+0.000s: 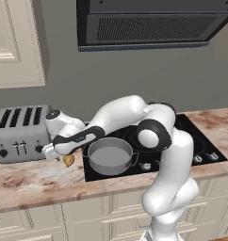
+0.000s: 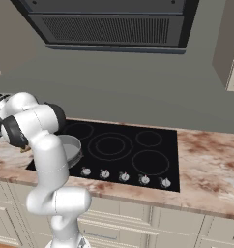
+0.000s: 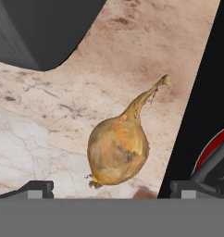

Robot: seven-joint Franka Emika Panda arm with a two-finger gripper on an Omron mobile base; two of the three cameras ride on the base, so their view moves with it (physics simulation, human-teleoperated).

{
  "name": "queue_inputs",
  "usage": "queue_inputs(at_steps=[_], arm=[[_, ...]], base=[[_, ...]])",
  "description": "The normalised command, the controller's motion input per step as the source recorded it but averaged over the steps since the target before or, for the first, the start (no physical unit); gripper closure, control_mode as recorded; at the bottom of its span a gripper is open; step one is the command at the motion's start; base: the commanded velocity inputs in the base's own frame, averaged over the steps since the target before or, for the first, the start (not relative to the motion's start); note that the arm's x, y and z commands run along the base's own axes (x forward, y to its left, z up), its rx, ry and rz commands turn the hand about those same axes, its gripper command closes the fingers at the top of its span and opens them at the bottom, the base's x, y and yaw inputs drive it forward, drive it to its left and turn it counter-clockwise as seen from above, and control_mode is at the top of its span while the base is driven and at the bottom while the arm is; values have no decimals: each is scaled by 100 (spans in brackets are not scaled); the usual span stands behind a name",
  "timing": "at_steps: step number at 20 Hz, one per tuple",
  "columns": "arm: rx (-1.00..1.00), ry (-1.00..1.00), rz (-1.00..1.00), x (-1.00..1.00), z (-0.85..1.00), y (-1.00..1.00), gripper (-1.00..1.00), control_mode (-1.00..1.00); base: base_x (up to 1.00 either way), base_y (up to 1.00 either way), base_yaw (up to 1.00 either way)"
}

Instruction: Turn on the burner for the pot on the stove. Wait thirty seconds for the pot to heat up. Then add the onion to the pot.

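Jaws are standing wide on the gripper (image 3: 106, 189), dark tips hanging either side of the onion (image 3: 119, 148), gripping nothing. That papery golden bulb with its curling stalk is lying on the veined marble counter (image 3: 49, 125), beside the round grey metal pot (image 1: 109, 156) on the glossy black stove (image 2: 133, 150).
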Motion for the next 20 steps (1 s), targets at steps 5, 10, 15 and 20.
queue_inputs(at_steps=[5,10,15,20], arm=[[0,0,0,0,0,0,-100,-100],[0,0,0,0,0,0,-100,-100],[0,0,0,0,0,0,-100,-100],[0,0,0,0,0,0,-100,-100]], base=[[0,0,0],[0,0,0],[0,0,0],[0,0,0]])
